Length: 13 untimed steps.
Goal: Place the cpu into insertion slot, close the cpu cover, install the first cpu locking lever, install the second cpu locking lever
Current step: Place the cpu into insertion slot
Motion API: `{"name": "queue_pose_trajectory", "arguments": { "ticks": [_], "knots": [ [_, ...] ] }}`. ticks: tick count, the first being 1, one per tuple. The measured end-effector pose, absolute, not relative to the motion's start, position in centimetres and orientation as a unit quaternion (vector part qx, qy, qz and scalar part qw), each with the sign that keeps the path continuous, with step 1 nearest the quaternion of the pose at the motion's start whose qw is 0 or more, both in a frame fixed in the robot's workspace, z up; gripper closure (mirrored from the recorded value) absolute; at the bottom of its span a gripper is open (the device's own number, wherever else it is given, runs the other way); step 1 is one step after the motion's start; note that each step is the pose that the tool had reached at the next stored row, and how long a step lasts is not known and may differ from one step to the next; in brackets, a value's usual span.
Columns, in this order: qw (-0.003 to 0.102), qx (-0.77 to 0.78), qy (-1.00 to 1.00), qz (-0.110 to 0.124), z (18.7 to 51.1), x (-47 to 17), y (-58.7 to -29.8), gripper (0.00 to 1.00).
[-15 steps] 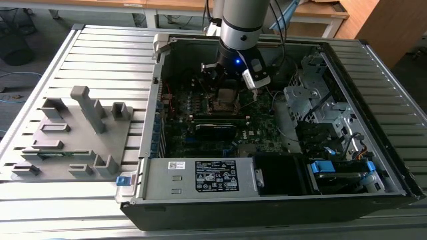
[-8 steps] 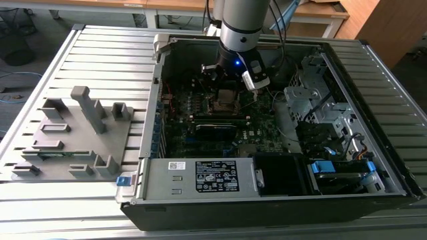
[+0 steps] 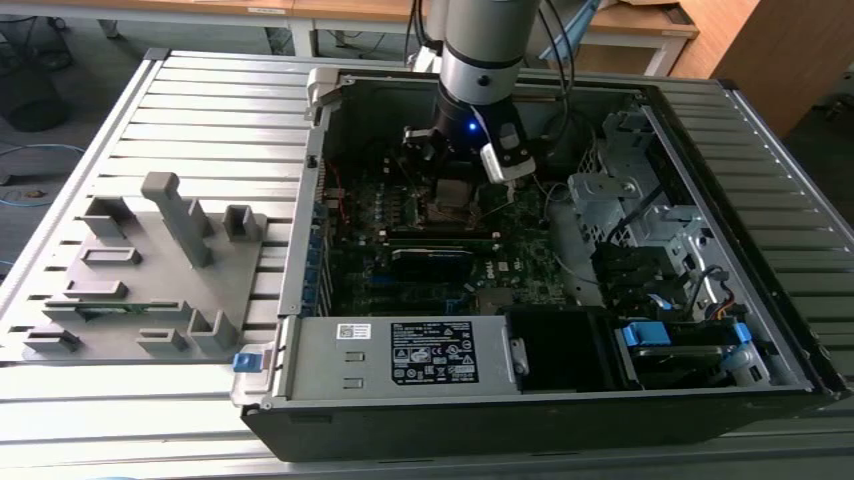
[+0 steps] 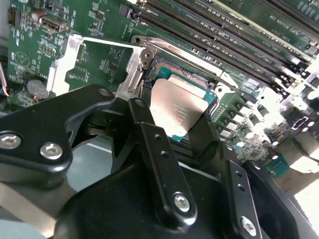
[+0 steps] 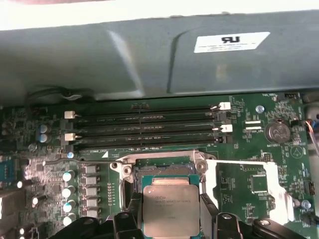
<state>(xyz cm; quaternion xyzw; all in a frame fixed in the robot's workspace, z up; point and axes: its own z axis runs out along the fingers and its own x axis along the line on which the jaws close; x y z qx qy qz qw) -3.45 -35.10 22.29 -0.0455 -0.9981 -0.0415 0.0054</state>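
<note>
- Plainly, the work is at its first step: the hand [image 4: 174,119] is closed on the cpu [image 5: 171,209], one finger on each of two opposite edges.
- The cpu is held tilted over the insertion slot [image 5: 164,172], its near end still above the silvery rim. It is not yet fully seated.
- The cpu cover [image 5: 244,163] is swung open and lies to one side of the slot, with green board showing through its window, so closing it is not yet done.
- A thin wire lever [image 5: 94,162] lies along the board just beside the slot. With the cover open, I judge neither locking lever is installed.
- In the exterior view the arm reaches down into the open computer case [image 3: 400,355] on the slatted worktop [image 3: 200,100].
</note>
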Motion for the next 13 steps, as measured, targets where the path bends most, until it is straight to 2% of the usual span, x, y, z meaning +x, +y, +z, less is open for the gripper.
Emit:
{"name": "queue_pose_trajectory", "arguments": {
  "ticks": [13],
  "knots": [
    [0.002,-0.133,-0.99,-0.042,22.18,-3.42,-35.1,0.46]
  ]
}}
